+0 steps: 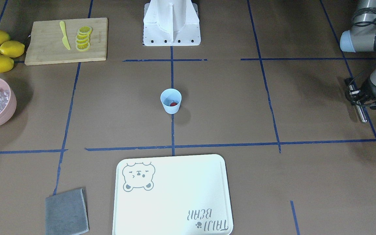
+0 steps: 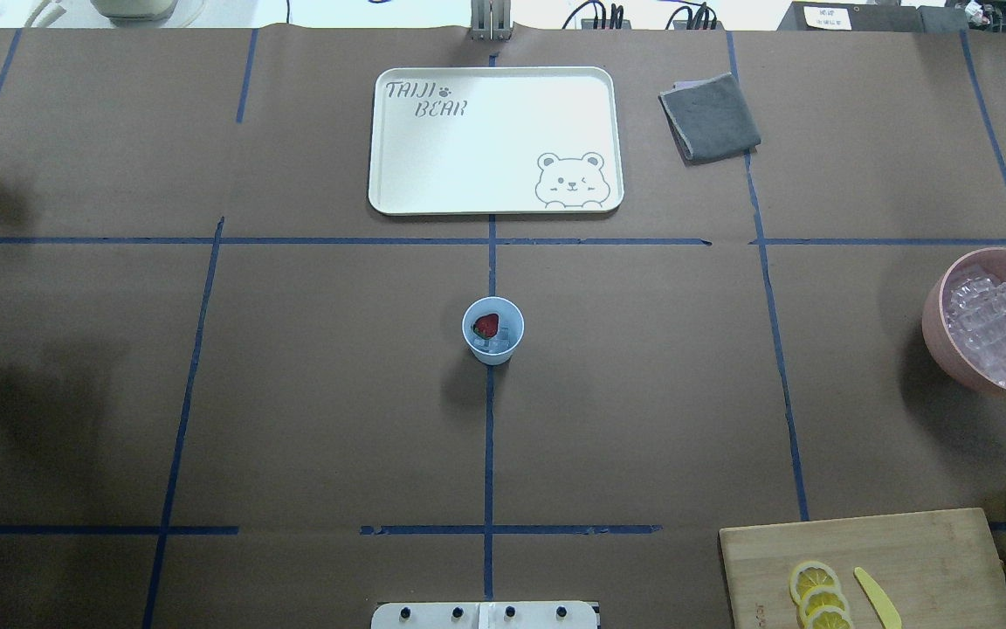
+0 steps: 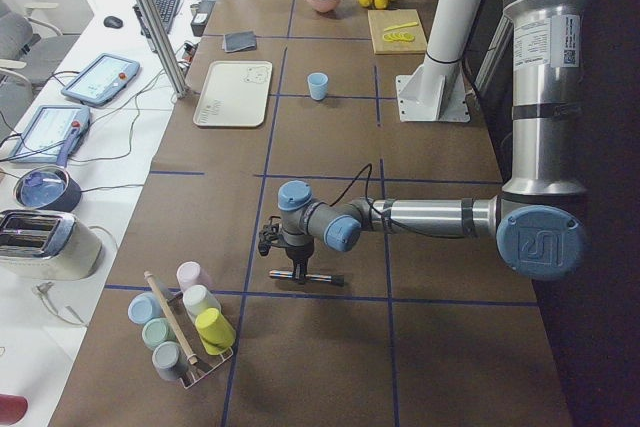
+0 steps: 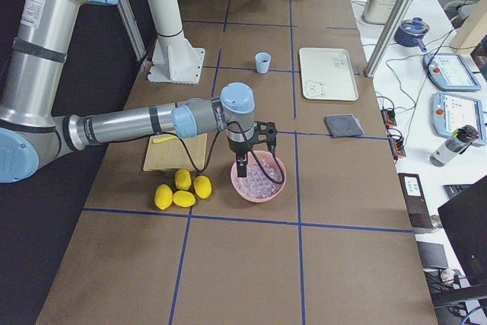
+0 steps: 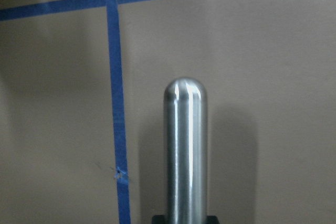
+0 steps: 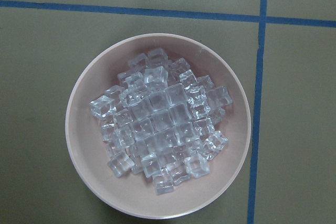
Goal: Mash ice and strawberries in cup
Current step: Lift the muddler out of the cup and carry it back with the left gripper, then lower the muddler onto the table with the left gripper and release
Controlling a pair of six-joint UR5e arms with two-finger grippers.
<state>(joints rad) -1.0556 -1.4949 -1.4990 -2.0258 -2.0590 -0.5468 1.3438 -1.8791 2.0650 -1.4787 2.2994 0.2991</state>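
Because the cup (image 2: pixel 492 353) at mid-table is light plastic (strawberry (image 2: pixel 486 325) soft, ice (image 2: pixel 504 339) hard and slick inside), I'd brace its wall when mashing. The left gripper (image 1: pixel 357 98), far left, clamps a steel rod (image 5: pixel 186 150). Whether the right gripper (image 4: pixel 255 150) is closed I cannot tell. The tray (image 2: pixel 398 175) reads "TAIJI BEAR".

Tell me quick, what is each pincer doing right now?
Left pincer: closed, holding the metal rod.
Right pincer: cannot be told; it hangs over the pink bowl, seen only from the side.
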